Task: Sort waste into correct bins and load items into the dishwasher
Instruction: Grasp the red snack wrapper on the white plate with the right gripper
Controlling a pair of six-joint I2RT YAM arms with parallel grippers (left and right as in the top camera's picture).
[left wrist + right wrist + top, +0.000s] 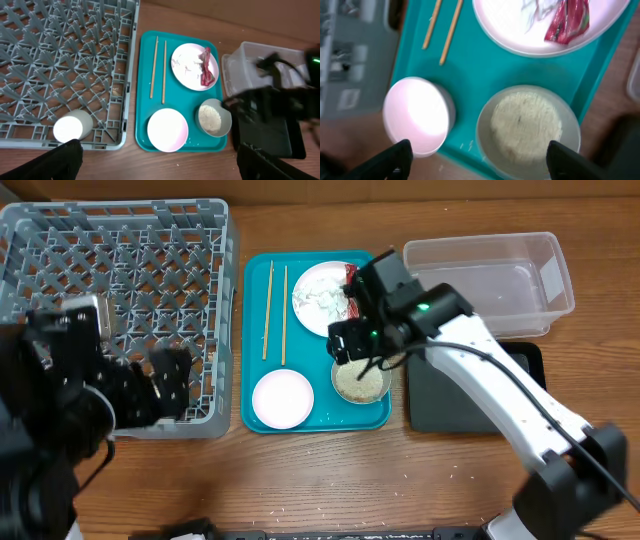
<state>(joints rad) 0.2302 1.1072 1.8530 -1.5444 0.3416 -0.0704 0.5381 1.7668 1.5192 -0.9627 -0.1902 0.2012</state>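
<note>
The grey dish rack [120, 270] stands at the left, and a white cup [72, 126] lies at its front edge. On the teal tray [312, 418] are two chopsticks [275, 310], a pink plate [318, 290] with a red wrapper [567, 20] and white tissue [184, 62], a pink bowl [282, 398] and a grey-green bowl of rice [360, 383]. My right gripper [352, 352] hangs open and empty just above the grey-green bowl [527, 127]. My left gripper [168, 385] is open and empty over the rack's front part.
A clear plastic tub [490, 275] stands at the back right, with a shallow black tray [470, 405] in front of it, partly under my right arm. A few rice grains [177, 165] lie on the wooden table by the teal tray's front edge.
</note>
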